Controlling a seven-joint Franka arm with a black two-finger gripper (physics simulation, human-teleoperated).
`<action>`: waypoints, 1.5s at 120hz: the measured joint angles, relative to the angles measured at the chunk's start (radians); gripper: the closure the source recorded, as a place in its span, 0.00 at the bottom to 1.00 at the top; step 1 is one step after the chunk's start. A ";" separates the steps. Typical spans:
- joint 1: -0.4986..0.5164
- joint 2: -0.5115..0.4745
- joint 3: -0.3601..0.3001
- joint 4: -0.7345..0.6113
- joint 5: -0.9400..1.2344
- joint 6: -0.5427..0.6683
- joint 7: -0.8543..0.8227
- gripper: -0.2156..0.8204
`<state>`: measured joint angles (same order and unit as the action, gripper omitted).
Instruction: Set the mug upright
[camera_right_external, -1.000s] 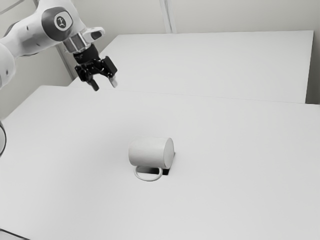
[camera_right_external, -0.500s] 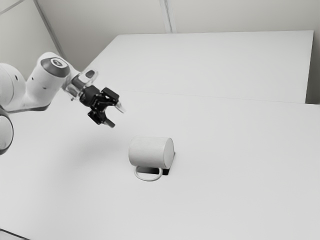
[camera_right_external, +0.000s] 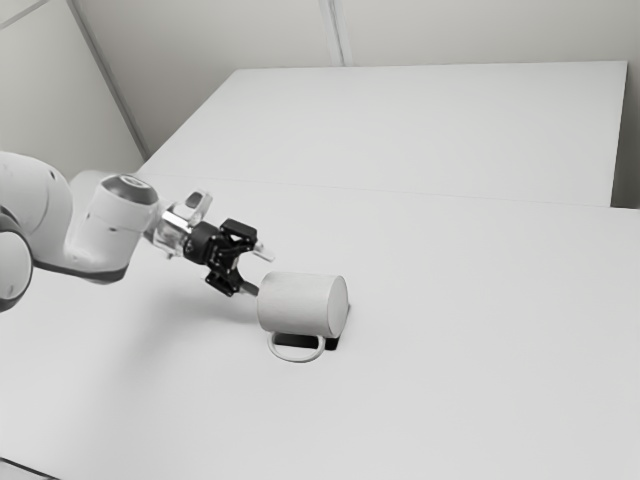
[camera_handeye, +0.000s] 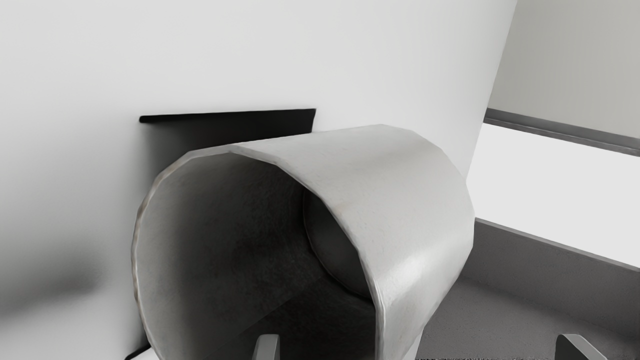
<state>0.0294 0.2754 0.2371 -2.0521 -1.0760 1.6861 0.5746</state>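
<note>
So here's the gripper (camera_right_external: 257, 271), fingers wide apart, holding nothing, right by the open end of the mug (camera_right_external: 300, 304)! The mug lies on its side on the bench (camera_right_external: 450, 380), base towards the exterior view's right, handle (camera_right_external: 297, 360) on the near side. One finger (camera_handeye: 267, 348) lines up with the mouth, the other (camera_handeye: 573, 348) outside the wall.
</note>
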 joint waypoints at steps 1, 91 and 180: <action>0.000 0.000 -0.001 -0.002 -0.002 0.001 0.002 0.21; 0.000 -0.032 -0.045 -0.032 -0.111 0.004 0.154 0.93; -0.002 -0.167 -0.186 0.148 0.918 0.260 -0.069 0.96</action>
<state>0.0274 0.1081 0.0513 -1.9043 -0.1584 1.9458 0.5057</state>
